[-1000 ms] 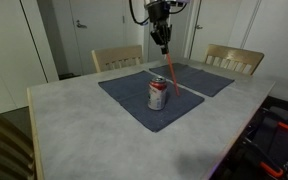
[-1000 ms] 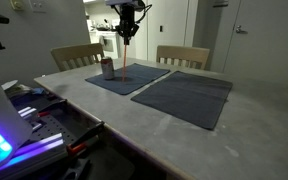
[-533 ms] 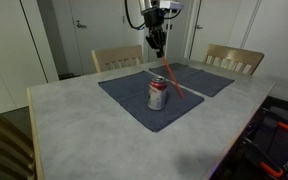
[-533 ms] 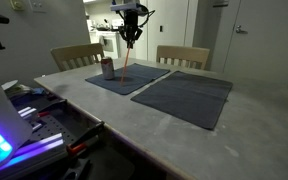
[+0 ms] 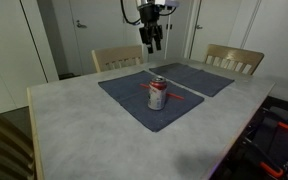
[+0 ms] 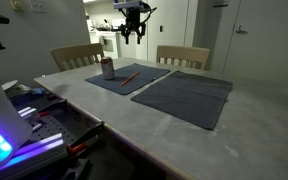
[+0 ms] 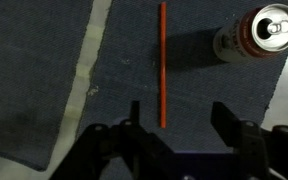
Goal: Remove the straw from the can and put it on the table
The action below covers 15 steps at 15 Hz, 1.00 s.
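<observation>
Two fingers spread wide and nothing pinched between them, that's my gripper (image 5: 152,38) in an exterior view, hanging high over the table (image 5: 69,128). Below me and off to one side the can (image 5: 157,95) stands upright on a dark placemat (image 5: 124,98). The straw (image 5: 182,95) lies flat on that same cloth, just beside the can. So it's on the mat, not the bare marbled top. A second placemat (image 5: 202,78) lies alongside.

In an exterior view from another corner, I'm (image 6: 132,32) up high again with the jaws apart. The can (image 6: 108,68) is at the mat's left end and the straw (image 6: 129,76) is a thin red line on the cloth (image 6: 144,78) next to it.

Wrist view: the straw (image 7: 163,60) runs straight up the frame on the placemat (image 7: 199,90), with a clear gap to the can (image 7: 259,35) at top right, silver lid facing me. My fingertips (image 7: 134,115) frame the bottom edge, open and empty. A pale strip of table (image 7: 84,70) shows between the two mats.
</observation>
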Each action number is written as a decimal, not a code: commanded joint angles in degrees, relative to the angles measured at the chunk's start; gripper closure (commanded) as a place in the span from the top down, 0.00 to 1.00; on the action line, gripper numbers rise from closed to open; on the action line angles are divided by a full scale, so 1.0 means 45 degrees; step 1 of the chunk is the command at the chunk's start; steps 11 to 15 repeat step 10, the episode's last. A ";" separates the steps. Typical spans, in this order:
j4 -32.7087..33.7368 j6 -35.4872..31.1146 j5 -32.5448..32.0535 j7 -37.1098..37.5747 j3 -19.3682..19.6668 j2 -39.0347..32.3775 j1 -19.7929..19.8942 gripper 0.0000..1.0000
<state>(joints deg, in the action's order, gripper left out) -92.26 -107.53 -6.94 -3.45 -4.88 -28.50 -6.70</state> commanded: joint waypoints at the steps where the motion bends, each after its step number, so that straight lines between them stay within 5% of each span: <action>1: 0.0314 0.1297 0.0204 -0.0175 -0.0081 0.0492 -0.0073 0.99; 15: -0.0271 0.2339 0.0059 -0.0377 -0.0503 0.2428 -0.0391 1.00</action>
